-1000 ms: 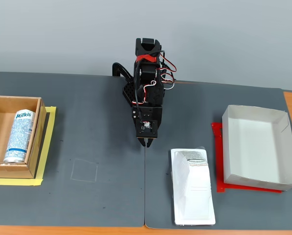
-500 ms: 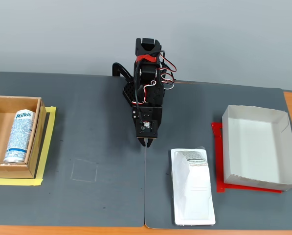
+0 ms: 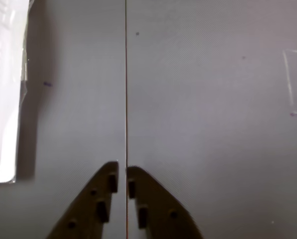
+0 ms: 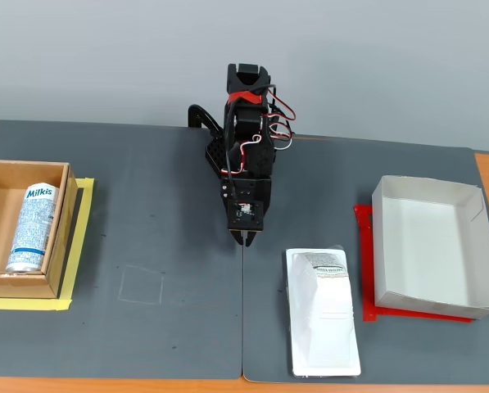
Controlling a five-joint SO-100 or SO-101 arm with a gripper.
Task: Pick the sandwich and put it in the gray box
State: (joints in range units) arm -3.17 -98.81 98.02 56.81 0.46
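The sandwich (image 4: pixel 322 315), a flat white plastic-wrapped packet with a gray label at its far end, lies on the dark mat right of centre in the fixed view. In the wrist view its edge (image 3: pixel 3 89) shows at the far left. The gray box (image 4: pixel 428 188), a shallow light tray, stands empty further right on a red sheet. My gripper (image 4: pixel 244 240) hangs over the mat seam, left of and beyond the sandwich, touching nothing. In the wrist view the gripper (image 3: pixel 122 169) is shut and empty, its tips almost meeting over the seam.
A brown cardboard box (image 4: pixel 61 221) at the left edge holds a blue-white Milkis can (image 4: pixel 33 228) and sits on yellow tape. A faint chalk square (image 4: pixel 142 285) marks the mat left of centre; it shows in the wrist view (image 3: pixel 295 82) too.
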